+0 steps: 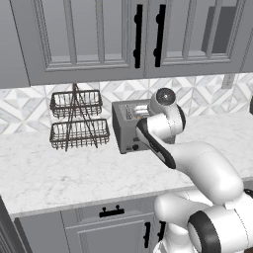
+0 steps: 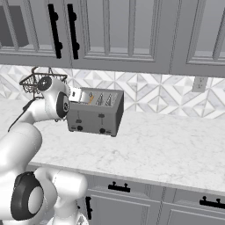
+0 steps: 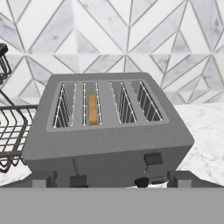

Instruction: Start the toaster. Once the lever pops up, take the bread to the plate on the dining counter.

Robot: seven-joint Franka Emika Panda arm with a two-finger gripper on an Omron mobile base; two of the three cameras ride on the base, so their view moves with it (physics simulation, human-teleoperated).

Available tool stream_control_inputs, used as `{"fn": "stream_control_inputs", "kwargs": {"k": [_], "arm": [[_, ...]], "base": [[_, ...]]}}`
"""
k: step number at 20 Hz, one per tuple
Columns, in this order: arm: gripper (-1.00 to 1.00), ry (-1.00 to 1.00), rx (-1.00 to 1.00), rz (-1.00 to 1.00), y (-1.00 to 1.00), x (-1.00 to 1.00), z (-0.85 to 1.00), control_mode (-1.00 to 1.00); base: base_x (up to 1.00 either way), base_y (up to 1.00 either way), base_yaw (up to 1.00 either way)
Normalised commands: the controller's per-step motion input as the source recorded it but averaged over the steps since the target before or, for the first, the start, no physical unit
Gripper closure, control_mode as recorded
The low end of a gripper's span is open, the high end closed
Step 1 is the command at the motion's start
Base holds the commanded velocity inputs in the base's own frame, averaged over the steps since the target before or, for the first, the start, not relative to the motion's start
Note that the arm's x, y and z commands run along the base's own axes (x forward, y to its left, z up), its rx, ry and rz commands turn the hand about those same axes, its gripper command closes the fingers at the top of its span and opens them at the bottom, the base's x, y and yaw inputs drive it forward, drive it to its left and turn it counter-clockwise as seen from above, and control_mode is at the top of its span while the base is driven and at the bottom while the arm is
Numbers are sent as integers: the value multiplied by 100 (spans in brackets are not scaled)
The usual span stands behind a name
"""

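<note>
**Poised over the toaster, left lever already pressed**

At nine o'clock in the hand view: a dark wire two-tier basket rack [image 3: 9,131], just beside the toaster's flank. At centre: the boxy grey brushed-metal four-slot toaster [image 3: 109,140], with the golden-tan, brown-crusted bread slice [image 3: 92,109] sunk in the second slot from the left. On the front face, one black lever [image 3: 78,180] low at seven o'clock, another [image 3: 153,158] higher at five o'clock. Gripper [image 3: 112,180] hanging above the front edge, fingers spread wide, nothing held.

Best done, by judgement: wait for the lever on the bread's side to pop up, avoid nudging the body sideways.

Room: basket rack crowding the left, white grey-veined marble worktop [image 2: 167,149] open toward three o'clock, grey wall cabinets [image 2: 123,35] overhead limiting a high lift.
</note>
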Motion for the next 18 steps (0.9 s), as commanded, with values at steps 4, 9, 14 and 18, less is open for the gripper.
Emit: {"fn": "stream_control_inputs", "kwargs": {"k": [4,9,14,18], "arm": [[-100,0,0,0,0,0,0,-100],[-100,0,0,0,0,0,0,-100],[-100,0,0,0,0,0,0,-100],[-100,0,0,0,0,0,0,-100]], "base": [[0,0,0],[0,0,0],[0,0,0],[0,0,0]]}}
